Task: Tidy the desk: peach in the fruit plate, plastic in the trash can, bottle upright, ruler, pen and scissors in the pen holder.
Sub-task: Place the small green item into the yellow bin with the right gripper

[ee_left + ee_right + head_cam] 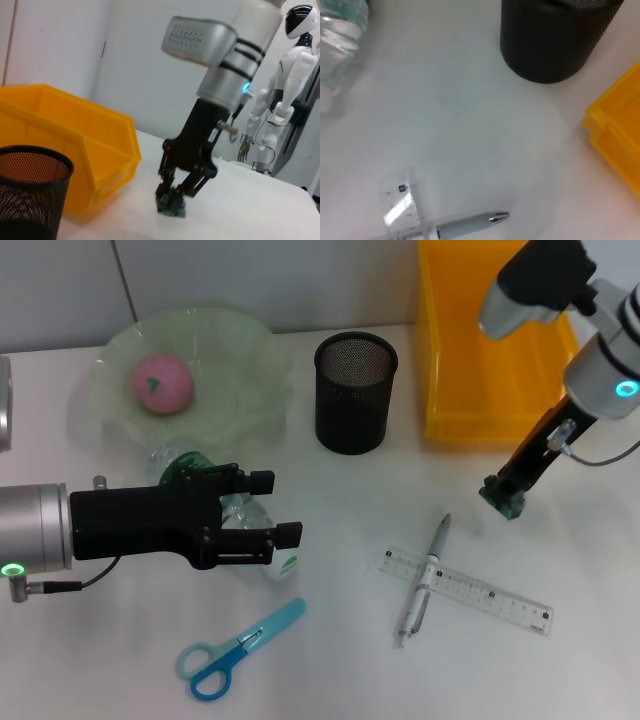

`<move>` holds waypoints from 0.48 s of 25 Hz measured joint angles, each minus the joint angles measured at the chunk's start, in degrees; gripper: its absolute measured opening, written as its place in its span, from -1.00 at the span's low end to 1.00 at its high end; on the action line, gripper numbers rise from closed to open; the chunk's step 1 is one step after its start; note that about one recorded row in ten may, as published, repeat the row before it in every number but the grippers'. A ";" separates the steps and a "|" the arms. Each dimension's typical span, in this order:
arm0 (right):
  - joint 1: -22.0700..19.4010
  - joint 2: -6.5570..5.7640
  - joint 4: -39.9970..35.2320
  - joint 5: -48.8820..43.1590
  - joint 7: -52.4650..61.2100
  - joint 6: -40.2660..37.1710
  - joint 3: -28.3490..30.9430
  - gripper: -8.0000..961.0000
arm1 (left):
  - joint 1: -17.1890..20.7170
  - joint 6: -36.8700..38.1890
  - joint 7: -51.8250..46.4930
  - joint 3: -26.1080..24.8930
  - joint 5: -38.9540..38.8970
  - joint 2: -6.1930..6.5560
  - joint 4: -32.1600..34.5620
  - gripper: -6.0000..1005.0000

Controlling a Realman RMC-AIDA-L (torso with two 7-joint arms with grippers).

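Black pen holder (355,392) between fruit plate (250,390), yellow bin (480,370) | pen (425,578) across ruler (466,590)

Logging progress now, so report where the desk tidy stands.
Done: peach in the fruit plate. In hand: right gripper pinches a small green piece; left gripper is open over the lying bottle. Left: scissors, pen, ruler outside the pen holder.

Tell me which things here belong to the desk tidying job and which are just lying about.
Job: peach in fruit plate, lying bottle under left tool, green plastic scrap at right tool, yellow bin, pen, ruler, scissors, pen holder.

Lying about: humanoid robot in the background.
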 joint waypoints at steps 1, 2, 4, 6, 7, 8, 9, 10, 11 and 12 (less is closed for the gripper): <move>-0.34 0.05 -2.51 0.09 0.33 -1.71 0.31 -0.42 | 0.00 0.00 0.00 0.00 -0.01 0.02 0.03 0.60; -0.48 0.07 -3.74 0.21 0.54 -2.81 0.58 -0.42 | 0.00 0.00 0.00 0.00 -0.01 0.02 0.03 0.60; -0.81 0.07 -7.80 0.59 1.05 -5.61 1.86 -0.42 | 0.00 0.00 0.09 0.00 -0.02 0.03 0.07 0.60; -0.99 0.08 -11.39 0.85 1.44 -7.86 3.60 -0.42 | 0.00 0.08 0.16 0.00 -0.02 0.03 0.09 0.60; -1.04 0.08 -13.42 0.88 1.71 -8.59 4.81 -0.41 | 0.00 0.13 0.18 0.00 -0.02 0.04 0.09 0.60; -1.07 -0.08 -16.77 0.91 2.30 -9.18 6.87 -0.41 | 0.00 0.21 0.20 0.00 -0.02 0.06 0.09 0.60; -1.08 -0.23 -17.93 0.92 2.50 -8.97 7.82 -0.41 | 0.00 0.26 0.20 0.00 -0.02 0.09 0.09 0.60; -1.07 -0.35 -18.77 0.92 2.61 -8.57 8.70 -0.41 | 0.00 0.26 0.20 0.00 -0.02 0.09 0.09 0.60; -1.07 -0.35 -18.77 0.92 2.61 -8.57 8.70 -0.41 | 0.00 0.33 0.21 0.00 -0.04 0.11 0.09 0.59; -1.00 -0.46 -19.26 0.94 2.63 -7.76 9.55 -0.41 | 0.00 0.40 0.21 0.00 -0.05 0.11 0.09 0.59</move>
